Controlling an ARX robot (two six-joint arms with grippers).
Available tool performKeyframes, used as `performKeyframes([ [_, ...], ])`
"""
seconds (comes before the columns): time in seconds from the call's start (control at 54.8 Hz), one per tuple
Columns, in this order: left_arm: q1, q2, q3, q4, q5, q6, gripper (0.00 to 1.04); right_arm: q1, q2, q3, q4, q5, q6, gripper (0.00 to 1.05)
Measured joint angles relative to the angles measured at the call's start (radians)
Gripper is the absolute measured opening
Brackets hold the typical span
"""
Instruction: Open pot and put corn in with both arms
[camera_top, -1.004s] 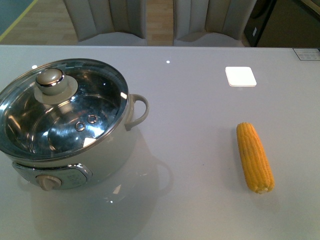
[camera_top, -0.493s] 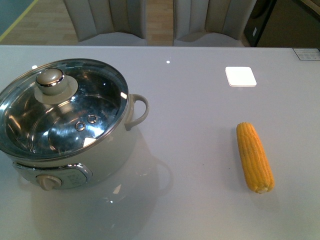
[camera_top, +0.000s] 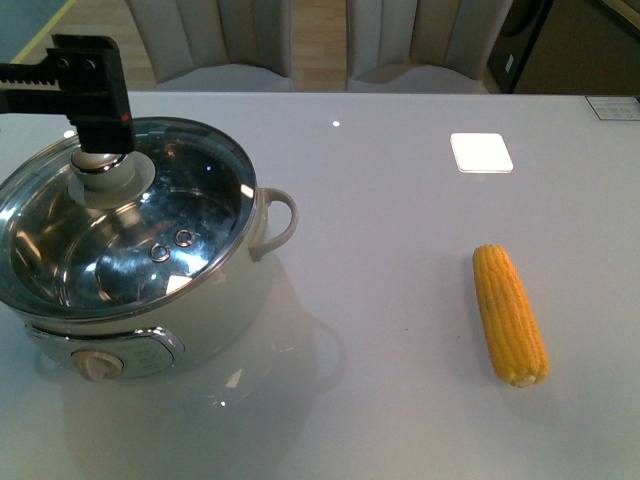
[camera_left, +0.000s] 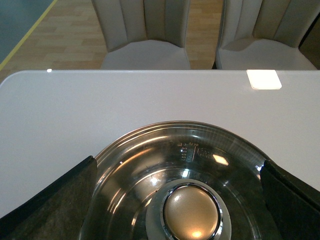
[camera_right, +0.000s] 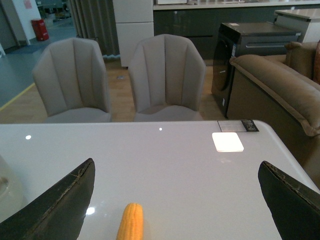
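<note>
The white pot (camera_top: 215, 310) stands at the table's left with its glass lid (camera_top: 150, 235) on and a beige lid knob (camera_top: 101, 162). My left gripper (camera_top: 100, 135) is open and hovers just over that knob. In the left wrist view the knob (camera_left: 192, 212) lies between the wide-apart fingers (camera_left: 50, 205), with the gripper (camera_left: 177, 167) touching nothing. The yellow corn (camera_top: 510, 315) lies on the table at the right. My right gripper (camera_right: 177, 167) is open above the table, with the corn's tip (camera_right: 131, 222) below it. It is out of the front view.
A white square pad (camera_top: 481, 152) lies on the grey table (camera_top: 380, 250) at the back right. The pot's loop handle (camera_top: 278, 222) points toward the middle. Two grey chairs (camera_top: 225, 40) stand behind the table's far edge.
My left gripper has come into the front view from the left and now sits over the lid knob. The pot and the corn have not moved.
</note>
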Motion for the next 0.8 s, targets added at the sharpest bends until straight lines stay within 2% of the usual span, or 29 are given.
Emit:
performKeyframes([
  [0.365, -0.031, 0.201, 0.043, 0.119, -0.046, -0.026, 0.98, 0.000, 0.000, 0.000, 0.000, 0.000, 0.000, 0.96],
  [0.803, -0.029, 0.313, 0.068, 0.140, -0.085, -0.079, 0.98, 0.000, 0.000, 0.000, 0.000, 0.000, 0.000, 0.96],
])
